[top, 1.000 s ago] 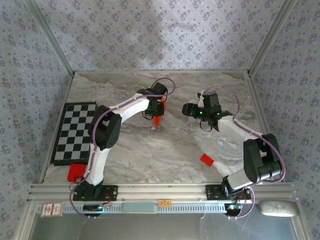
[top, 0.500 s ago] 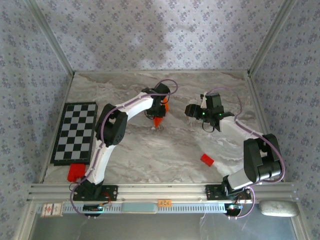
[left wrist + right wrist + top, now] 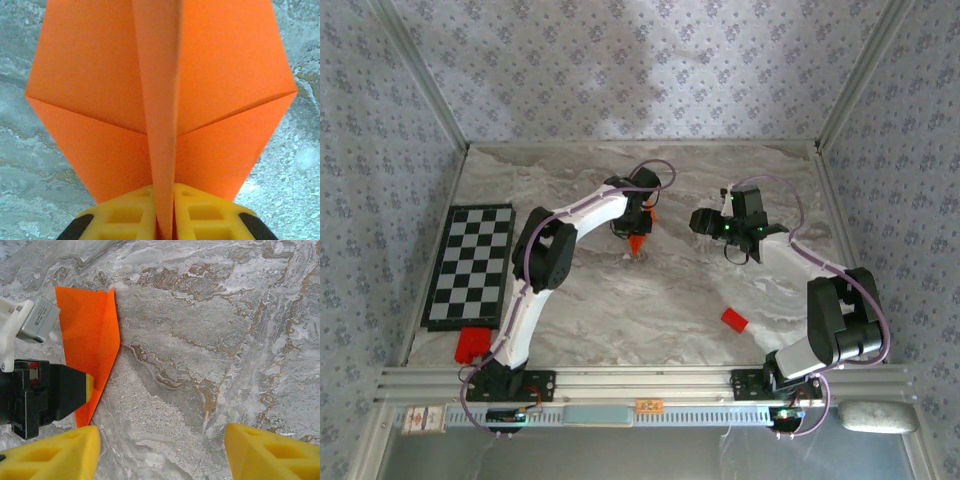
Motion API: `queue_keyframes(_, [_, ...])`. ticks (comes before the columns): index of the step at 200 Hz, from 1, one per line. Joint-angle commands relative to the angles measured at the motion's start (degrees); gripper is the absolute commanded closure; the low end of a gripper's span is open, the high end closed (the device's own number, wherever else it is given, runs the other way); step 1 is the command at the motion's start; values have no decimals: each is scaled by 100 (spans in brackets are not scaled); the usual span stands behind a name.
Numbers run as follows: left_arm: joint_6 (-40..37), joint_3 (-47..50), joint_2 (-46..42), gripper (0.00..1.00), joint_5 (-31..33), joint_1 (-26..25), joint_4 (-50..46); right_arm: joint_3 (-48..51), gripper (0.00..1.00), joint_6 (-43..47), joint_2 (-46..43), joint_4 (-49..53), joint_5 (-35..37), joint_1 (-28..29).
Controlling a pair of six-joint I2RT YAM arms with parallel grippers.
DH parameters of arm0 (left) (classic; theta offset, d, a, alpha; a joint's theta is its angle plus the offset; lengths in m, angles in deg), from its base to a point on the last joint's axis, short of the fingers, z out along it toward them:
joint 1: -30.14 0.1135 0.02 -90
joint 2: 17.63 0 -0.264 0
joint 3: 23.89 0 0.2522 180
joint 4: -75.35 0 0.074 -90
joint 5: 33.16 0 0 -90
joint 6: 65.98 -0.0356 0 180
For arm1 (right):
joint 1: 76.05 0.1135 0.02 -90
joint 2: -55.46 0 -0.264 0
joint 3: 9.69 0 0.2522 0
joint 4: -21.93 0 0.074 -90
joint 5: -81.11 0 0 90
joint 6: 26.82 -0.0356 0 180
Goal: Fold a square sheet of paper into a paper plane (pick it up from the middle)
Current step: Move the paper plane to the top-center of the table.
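Note:
The paper plane [image 3: 95,90], folded from the orange square sheet of paper, lies on the marble table at centre back [image 3: 636,243]. My left gripper [image 3: 165,222] is shut on its centre crease, and both wings spread out beyond the yellow fingers [image 3: 125,215]. From the right wrist the plane [image 3: 92,325] shows its broad face at the left, with the left gripper's dark finger [image 3: 60,390] across it. My right gripper [image 3: 162,450] is open over bare marble just right of the plane, holding nothing, and stands about a hand's width from it in the top view [image 3: 705,222].
A small red block [image 3: 734,320] lies on the table in front of the right arm. Another red block [image 3: 472,343] sits at the near left, below the checkerboard mat [image 3: 470,265]. Metal frame posts and patterned walls close in the table.
The left arm's elbow has swung a little to the right while the plane stays held at the same spot. The right gripper has barely moved.

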Motion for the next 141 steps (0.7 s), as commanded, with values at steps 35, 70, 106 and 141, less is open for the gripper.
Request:
queue_keyframes(35, [122,-135,-157,91,117,5,-188,29,32,-77,8,17,-74,-50])
queue_keyframes(70, [121,-161,-131,90,273,88,-97,48,31,-81,7,-5,-72,-51])
queue_keyframes(106, [123,-248,78,82,370,168,6,67,27,-38,8,-30,-69,-45])
queue_keyframes(141, [83,-378,310,75,449,238,-3,66,18,33,3,-26,-59,-35])
